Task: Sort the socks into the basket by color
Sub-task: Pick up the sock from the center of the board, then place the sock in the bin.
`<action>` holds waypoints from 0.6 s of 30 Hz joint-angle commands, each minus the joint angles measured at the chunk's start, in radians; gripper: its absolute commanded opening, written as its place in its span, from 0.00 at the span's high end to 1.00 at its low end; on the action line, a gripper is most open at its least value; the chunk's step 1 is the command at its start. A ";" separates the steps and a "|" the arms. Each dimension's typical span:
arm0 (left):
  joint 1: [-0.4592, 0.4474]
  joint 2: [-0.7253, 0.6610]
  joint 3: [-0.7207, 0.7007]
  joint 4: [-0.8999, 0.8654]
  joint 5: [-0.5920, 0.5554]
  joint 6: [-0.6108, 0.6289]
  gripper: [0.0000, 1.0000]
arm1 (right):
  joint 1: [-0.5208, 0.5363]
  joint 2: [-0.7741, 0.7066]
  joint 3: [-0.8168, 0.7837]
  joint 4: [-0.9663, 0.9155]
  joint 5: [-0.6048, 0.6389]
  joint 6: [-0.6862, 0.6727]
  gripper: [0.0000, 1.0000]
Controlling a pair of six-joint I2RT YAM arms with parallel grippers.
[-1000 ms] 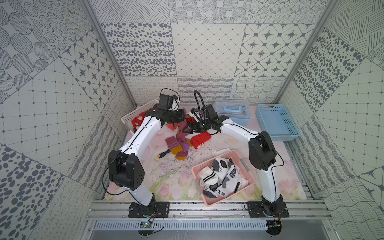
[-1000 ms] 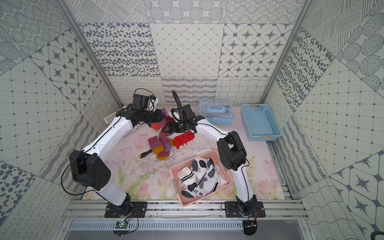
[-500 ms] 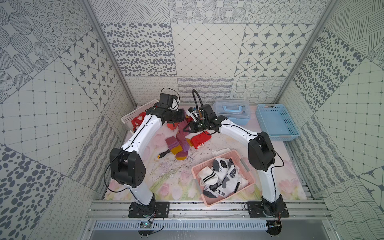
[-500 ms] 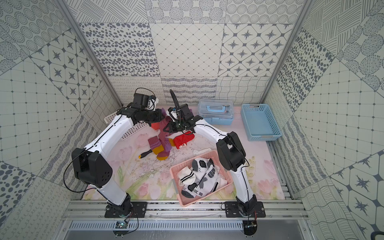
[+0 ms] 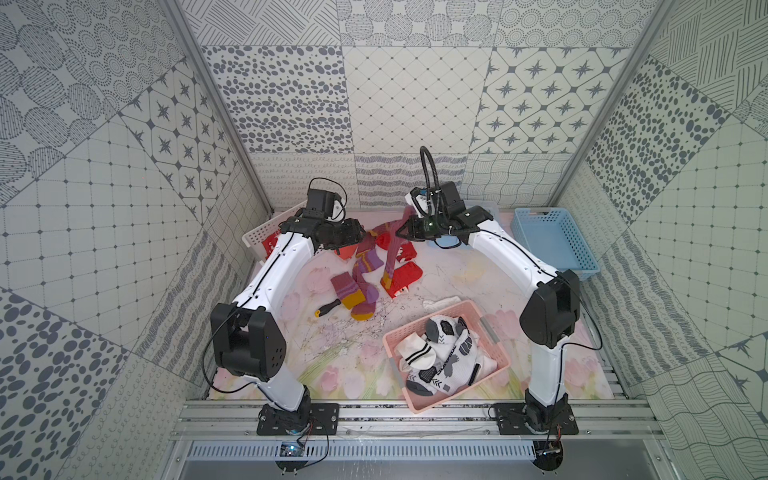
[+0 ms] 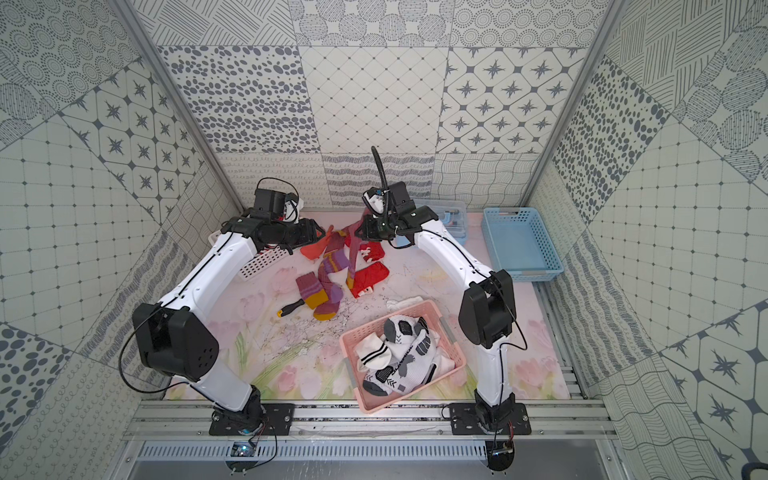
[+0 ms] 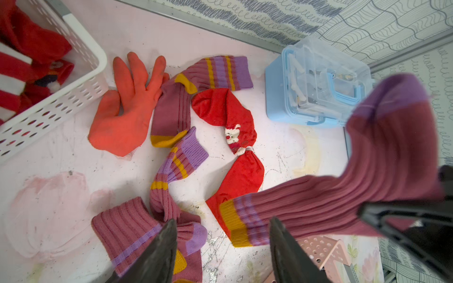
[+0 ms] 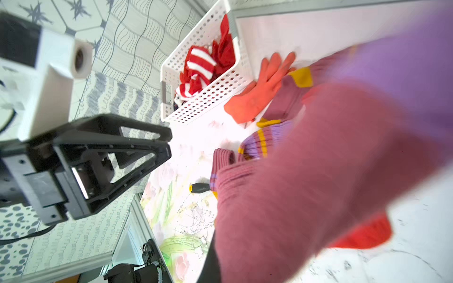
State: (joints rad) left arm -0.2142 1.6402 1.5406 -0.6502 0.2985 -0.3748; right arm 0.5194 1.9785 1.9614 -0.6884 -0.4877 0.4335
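A long purple sock with a yellow toe is held aloft by the right claw, whose jaws are closed on its upper part; the sock hangs down toward the counter, its toe end reaching just above a red sock. In the right wrist view the hanging fabric fills most of the picture and is blurred. The left claw is seen with its jaws parted and nothing between them, poised above the pile near the middle rear of the counter. On the counter below it, three more purple socks with yellow bands are spread out, partly overlapping one another, and a second red sock with a small white figure lies beside them. An orange-red glove lies flat, touching one purple sock and just beside the white basket, in which red-and-white striped socks are gathered. A pink basket at the front of the counter is filled with white socks bearing black-grey marks. A blue basket stands at the rear right, and a clear blue-lidded box sits between it and the sock pile. A small screwdriver with a yellow and black handle lies near the front purple socks.
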 commanded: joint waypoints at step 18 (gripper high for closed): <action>-0.011 -0.043 -0.178 -0.025 -0.019 -0.065 0.38 | -0.250 -0.249 -0.225 0.268 0.770 -0.149 1.00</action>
State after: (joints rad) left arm -0.2157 1.6035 1.3663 -0.6731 0.2958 -0.4229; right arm 0.2832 1.7851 1.8008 -0.6228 0.1047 0.3664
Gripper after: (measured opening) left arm 0.616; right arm 0.061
